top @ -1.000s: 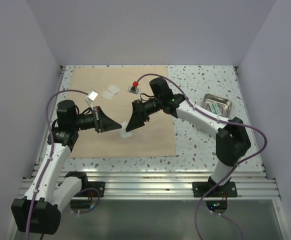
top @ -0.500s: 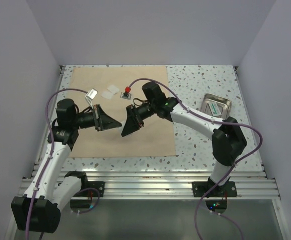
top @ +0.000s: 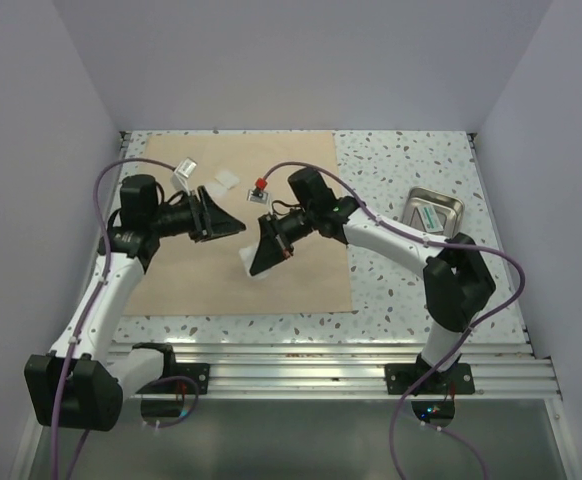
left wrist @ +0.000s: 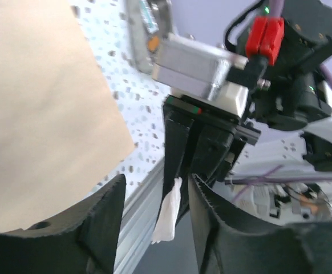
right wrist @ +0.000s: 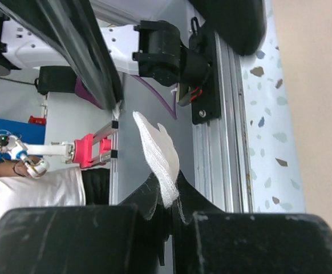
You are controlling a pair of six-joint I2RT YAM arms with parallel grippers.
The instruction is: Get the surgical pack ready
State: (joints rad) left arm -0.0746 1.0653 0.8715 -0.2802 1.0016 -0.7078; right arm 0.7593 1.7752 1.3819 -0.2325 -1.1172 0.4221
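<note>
One steel tray point(top: 460, 206) sits on the table point(top: 401, 160), right of the tan sheet point(top: 191, 280), w/ a teal-marked packet point(top: 429, 214) inside; print too small to read. Right end effector point(top: 254, 262) pinches a white gauze square point(right wrist: 157, 157) above the sheet's near half. Left end effector point(top: 233, 228) is spread, gripping nothing, just beside it. More gauze point(top: 223, 183) lies on the sheet's far half.

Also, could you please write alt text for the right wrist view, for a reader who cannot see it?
The right fingers are pinched shut on a white gauze square, which pokes out from between them. Beyond it lie the metal rail at the table's edge, the speckled table and, at the far right, the tan sheet.
</note>
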